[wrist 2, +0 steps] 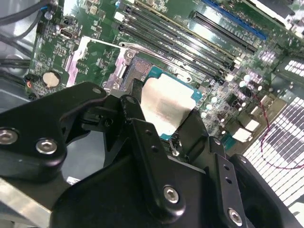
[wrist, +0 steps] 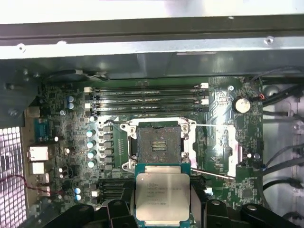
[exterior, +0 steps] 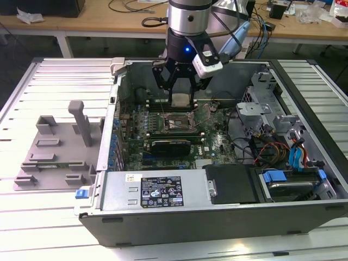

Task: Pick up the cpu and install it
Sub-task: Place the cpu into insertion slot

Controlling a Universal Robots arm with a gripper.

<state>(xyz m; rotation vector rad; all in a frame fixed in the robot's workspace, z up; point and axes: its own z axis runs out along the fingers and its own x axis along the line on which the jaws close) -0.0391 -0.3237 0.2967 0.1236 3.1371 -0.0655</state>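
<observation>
My gripper (exterior: 180, 93) hangs inside the open computer case, shut on the cpu (exterior: 180, 99), a flat square chip with a silver metal top. In both wrist views the cpu (wrist: 161, 192) (wrist 2: 167, 102) sits between the black fingers (wrist 2: 142, 137), gripped by its edges. It hovers above the motherboard, just short of the open socket (wrist: 159, 145) (exterior: 176, 123), whose contact field lies bare. The socket's load plate (wrist: 233, 147) is flipped open to one side.
A grey plastic tray (exterior: 54, 152) with upright posts lies outside the case on the exterior view's left. Memory slots (wrist: 147, 95) run beside the socket. A drive cage (exterior: 261, 103), cables (exterior: 272, 149) and a silver-grey power supply (exterior: 163, 190) crowd the case's other parts.
</observation>
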